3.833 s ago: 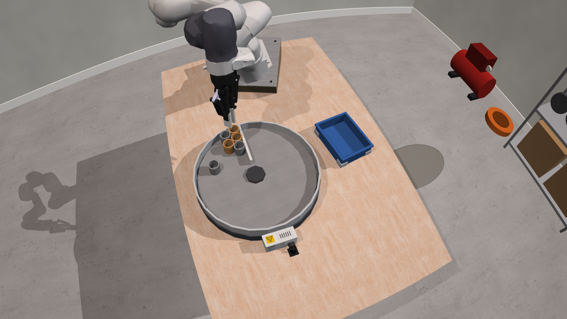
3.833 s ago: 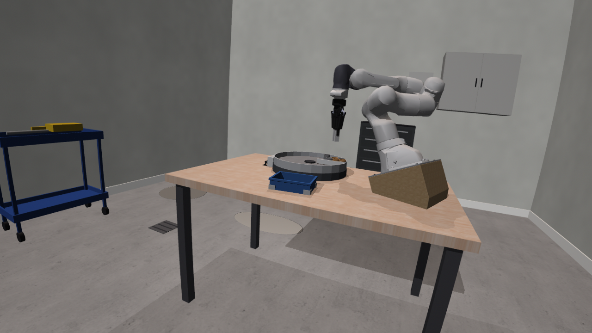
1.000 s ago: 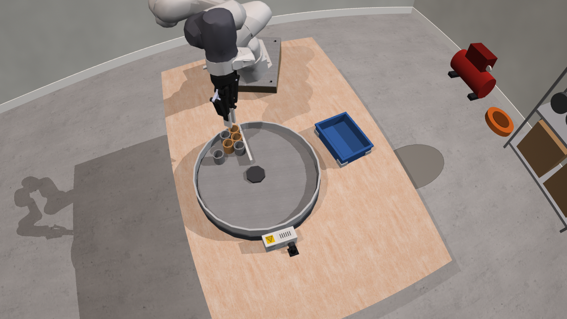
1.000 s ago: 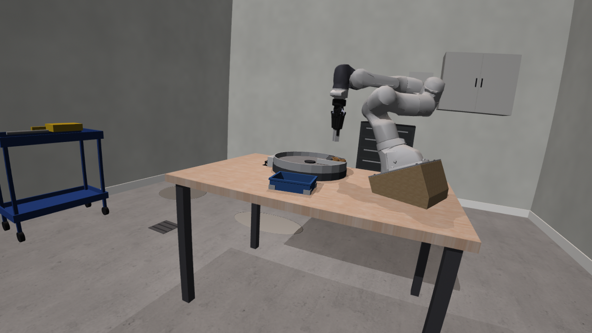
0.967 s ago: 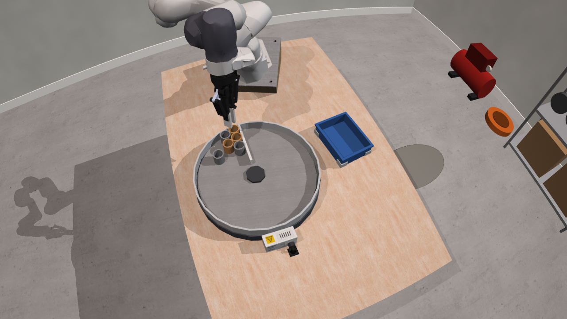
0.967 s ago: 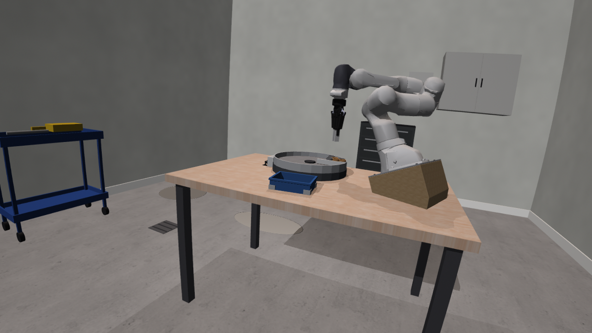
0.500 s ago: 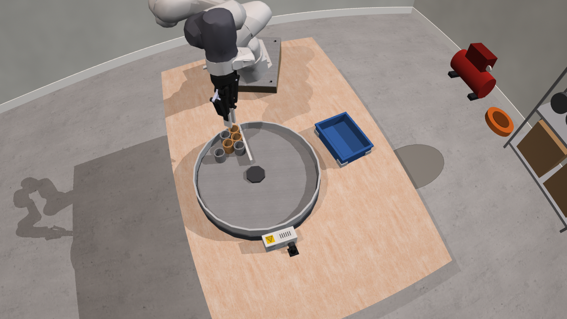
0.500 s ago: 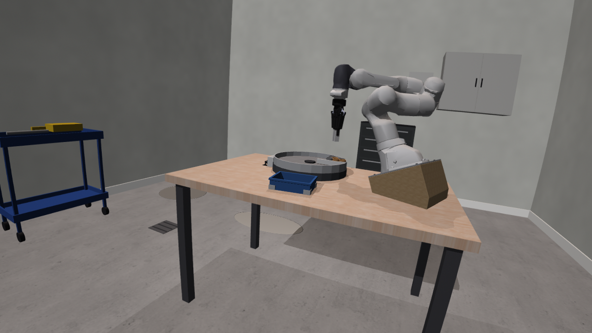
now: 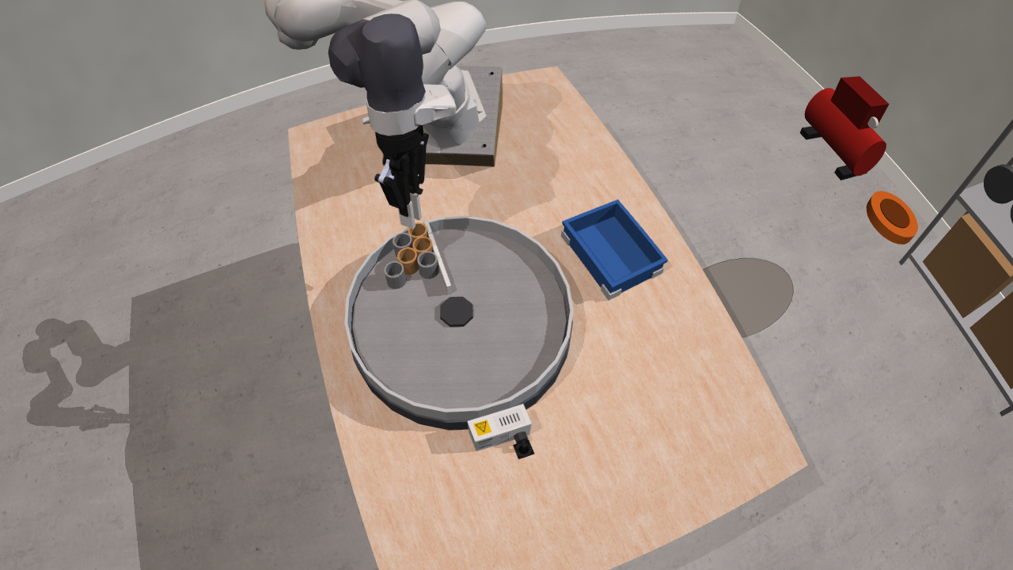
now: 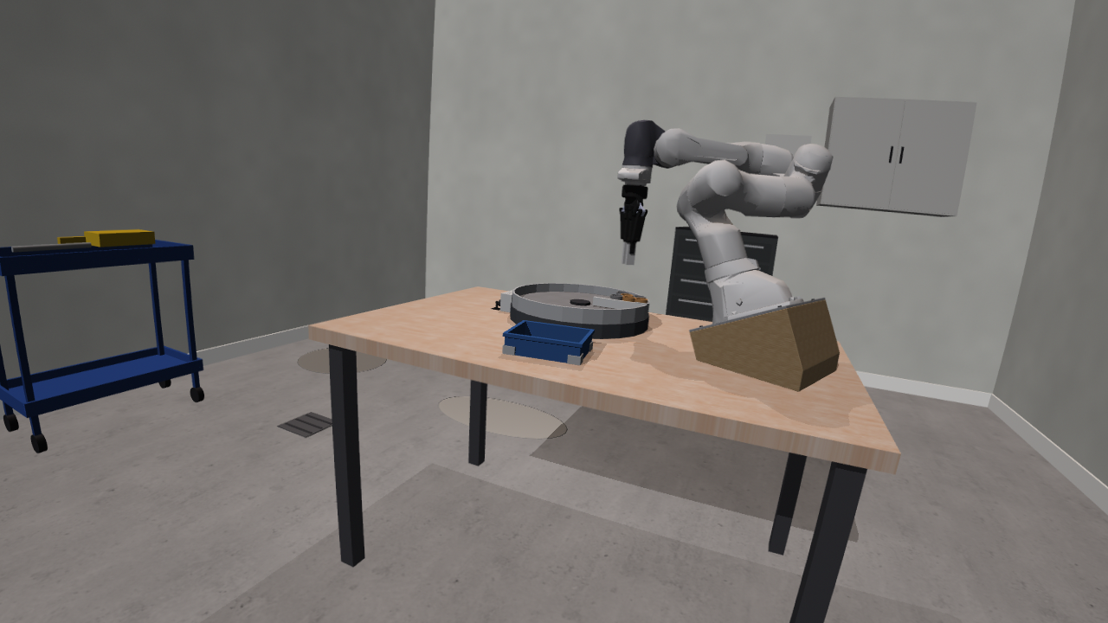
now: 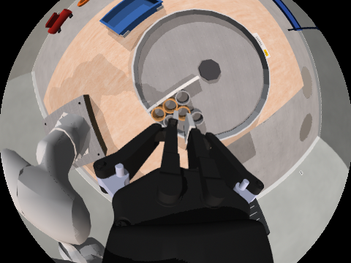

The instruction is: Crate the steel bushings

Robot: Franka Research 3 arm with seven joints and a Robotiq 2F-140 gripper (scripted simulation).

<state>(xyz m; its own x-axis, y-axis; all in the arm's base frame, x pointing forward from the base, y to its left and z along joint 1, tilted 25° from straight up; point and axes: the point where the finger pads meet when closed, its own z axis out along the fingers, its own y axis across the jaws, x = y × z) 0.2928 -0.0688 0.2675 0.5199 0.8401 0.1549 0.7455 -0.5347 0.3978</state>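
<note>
The turning table [image 9: 488, 361] [image 11: 230, 106] carries a cluster of upright bushings near its rim by the arm. Three are steel: one [image 9: 394, 280] [image 11: 197, 122] farthest from the white bar, one [image 9: 427, 271] [image 11: 183, 103] nearest the hub, and one [image 9: 398, 249] by the rim, partly hidden in the wrist view. Three copper-coloured bushings stand among them, one [image 9: 407, 268] between steel ones. My gripper [image 9: 411, 222] [image 10: 628, 260] [image 11: 180, 118] is nearly closed with nothing between its fingers, well above the cluster. The blue crate [image 9: 639, 277] [image 10: 546, 348] [image 11: 129, 16] shows no bushing inside.
A thin white bar [image 9: 438, 258] [image 11: 173, 92] stands beside the cluster, reaching from the rim towards the dark hub [image 9: 455, 312] [image 11: 209, 69]. A low wall rings the turning table. A white box [image 9: 499, 425] with a warning label sits at its far side from the arm.
</note>
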